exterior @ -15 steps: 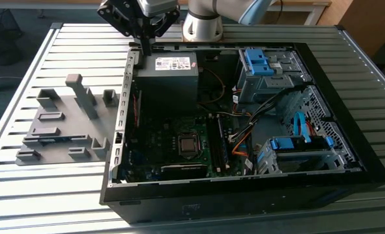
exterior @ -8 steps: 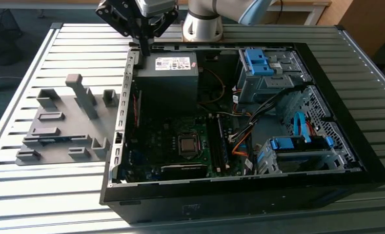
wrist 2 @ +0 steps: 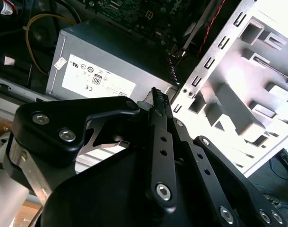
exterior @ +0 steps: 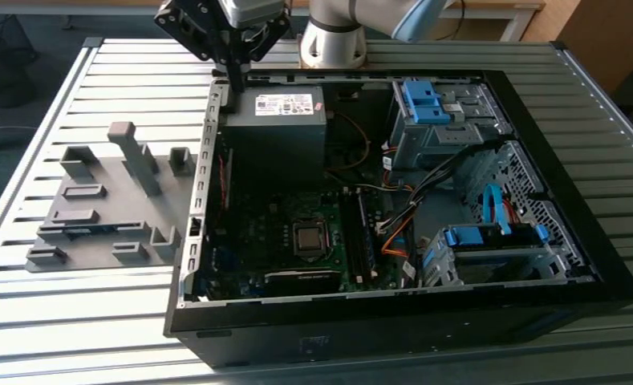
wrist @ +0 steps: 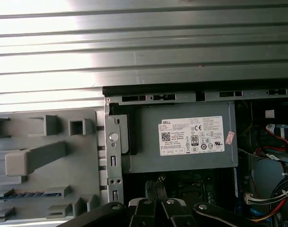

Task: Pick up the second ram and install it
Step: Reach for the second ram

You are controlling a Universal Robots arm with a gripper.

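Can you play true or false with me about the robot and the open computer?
1. The gripper hangs above the edge of the computer case, next to the grey power supply box. True.
2. The gripper is carrying the ram stick. False: it holds nothing, and the blue-green stick lies in a slot of the grey holder tray.
3. The computer case has its side cover on. False: it is open, and the motherboard shows inside.
4. The holder tray sits on the slatted metal table beside the case, on the exterior view's left. True.
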